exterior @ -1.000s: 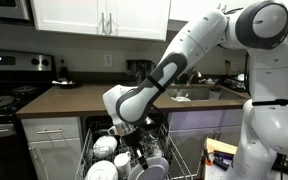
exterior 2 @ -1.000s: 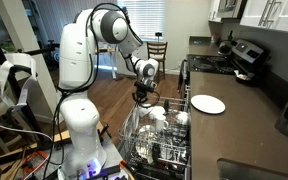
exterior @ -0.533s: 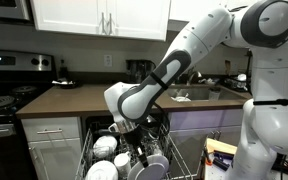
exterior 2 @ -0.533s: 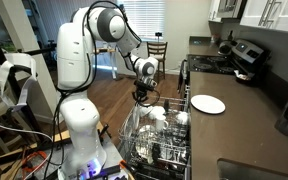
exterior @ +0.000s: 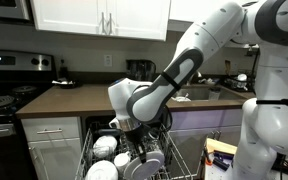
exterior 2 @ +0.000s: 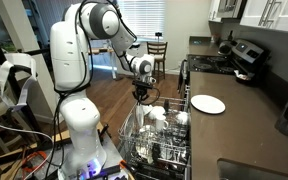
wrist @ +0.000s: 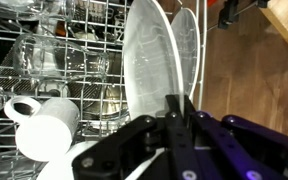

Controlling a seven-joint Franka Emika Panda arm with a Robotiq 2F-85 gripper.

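The gripper (wrist: 176,105) has its two fingers pressed close together, and in the wrist view the rim of an upright white plate (wrist: 149,60) runs straight into the thin gap between them. It looks clamped on that rim, though the contact itself is hidden behind the fingertips.

The plate stands on edge in the dishwasher rack (wrist: 4,40), and a second plate (wrist: 189,45) stands just behind it, nearly parallel. Beside them, a white mug (wrist: 44,120) stands upside down among the wires, with clear glasses (wrist: 44,60) further along the same rack. Wooden floor (wrist: 254,80) shows past the rack's edge.

In both exterior views the gripper (exterior: 134,150) (exterior 2: 144,97) hangs low over the pulled-out rack (exterior 2: 134,140), the arm bent down from above. The rack holds white crockery — too small there to sort piece by piece. On the dark counter (exterior 2: 249,125) next to the dishwasher lies another white plate (exterior 2: 207,104), flat and well apart from the gripper.
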